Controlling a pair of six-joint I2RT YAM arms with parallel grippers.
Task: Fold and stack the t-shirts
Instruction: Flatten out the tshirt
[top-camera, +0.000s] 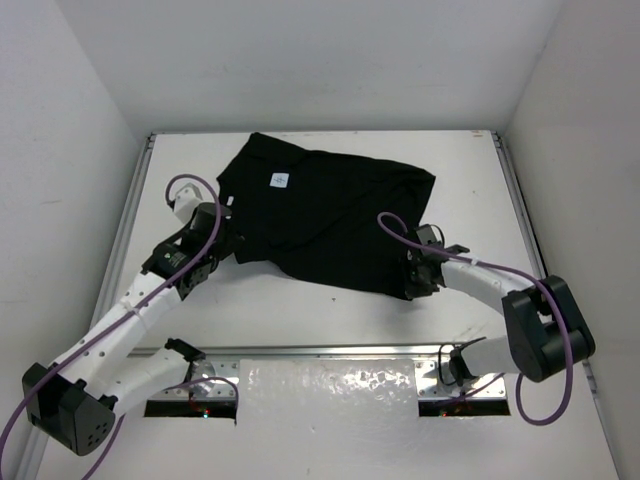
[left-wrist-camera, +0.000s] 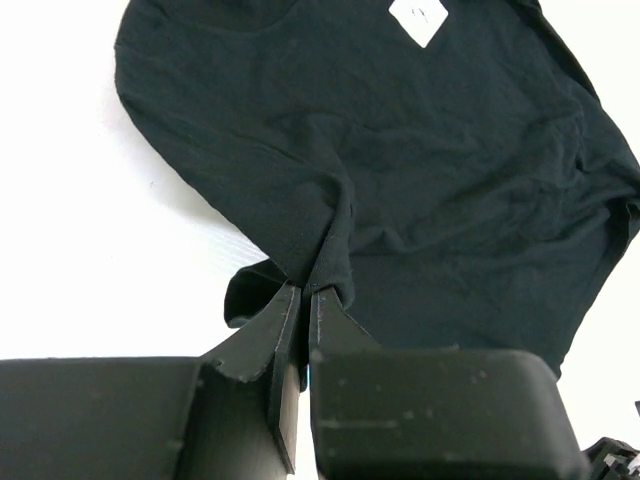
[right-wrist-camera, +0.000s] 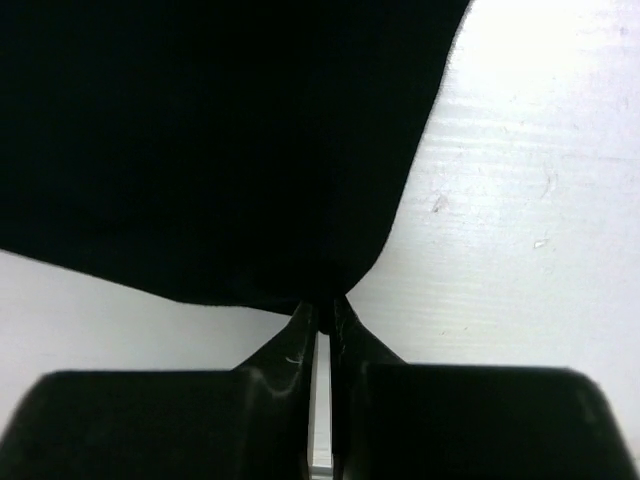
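Looking down from the top camera, you see one black shirt (top-camera: 330, 215) lying rumpled on the white table (top-camera: 300, 320), far of centre. It is soft matte cloth with a loose four-sided outline. A small white label (top-camera: 279, 180) sits near its far left corner.

The left gripper (top-camera: 222, 238) meets the shirt's left edge and the right gripper (top-camera: 418, 272) its near right corner. From above you cannot read either set of jaws.

The wrist views settle that:
- **Left wrist:** the tips are clamped on a raised ridge of cloth. Wrinkles fan out from the pinch, and a flap curls under just left of it.
- **Right wrist:** the tips are pinched on the hem where two edges meet, with only a thin slit between the fingers lower down. The cloth reads flat black here with no weave visible. The table beside it shows fine scratches.

The shirt's far corner comes close to the table's far rim. Bare table lies between the shirt and the arm bases, and also to its right. White walls (top-camera: 300, 60) close in the far, left and right sides.
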